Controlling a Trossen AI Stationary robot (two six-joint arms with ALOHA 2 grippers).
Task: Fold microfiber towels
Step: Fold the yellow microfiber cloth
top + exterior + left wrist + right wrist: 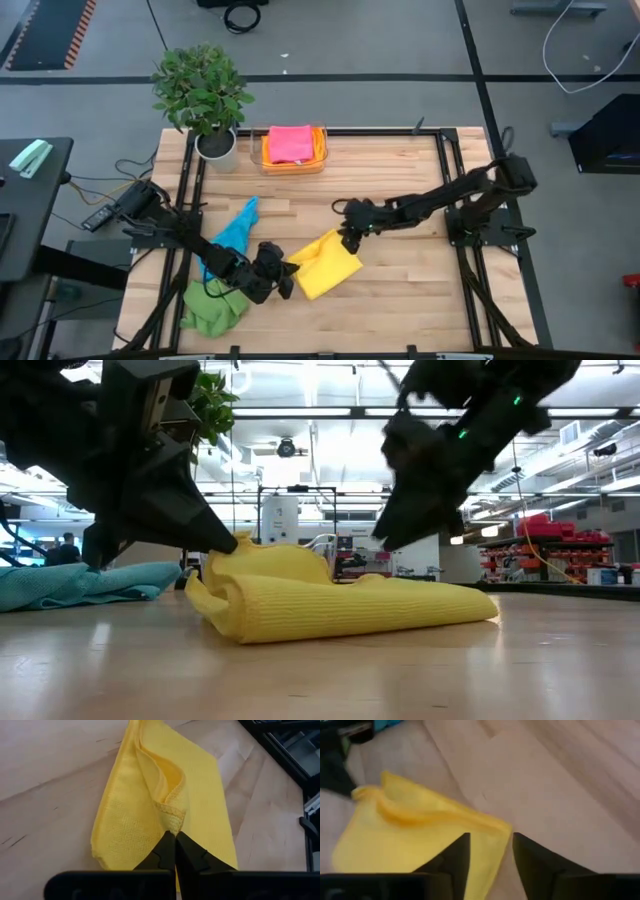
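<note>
Left hand (pixel 175 840) pinches the yellow towel (pixel 325 263); right hand (pixel 490 851) seemingly parted above it.

Ribbed yellow cloth (pixel 200 785), smooth wood table (pixel 50 765)

Green towel (pixel 212 308) partly hidden under left arm.

light: bright overhead strips | shadows: soft | blur: right wrist view, low-view arms
</note>
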